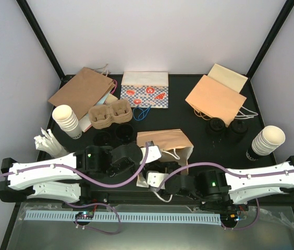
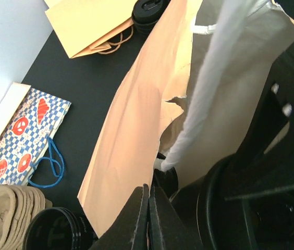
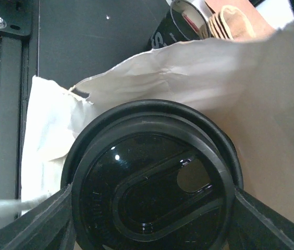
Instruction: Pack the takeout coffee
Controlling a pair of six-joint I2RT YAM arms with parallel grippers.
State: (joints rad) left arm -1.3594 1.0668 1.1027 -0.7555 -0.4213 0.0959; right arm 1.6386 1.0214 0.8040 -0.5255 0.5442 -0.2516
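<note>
Left gripper: clamped on the paper bag rim.
Right gripper: closed round a coffee cup; bag mouth just beyond, far-left.

We have two arms, the left arm and the right arm. Each is built of smooth white shell segments joined by black motor housings. A thin purple cable loops along each arm, and a small green light glows on each black wrist block. Our left hand ends in two flat, matte black fingers that taper to narrow tips. Our right hand has fingers of the same dull black plastic, broad and wedge-shaped up close.
</note>
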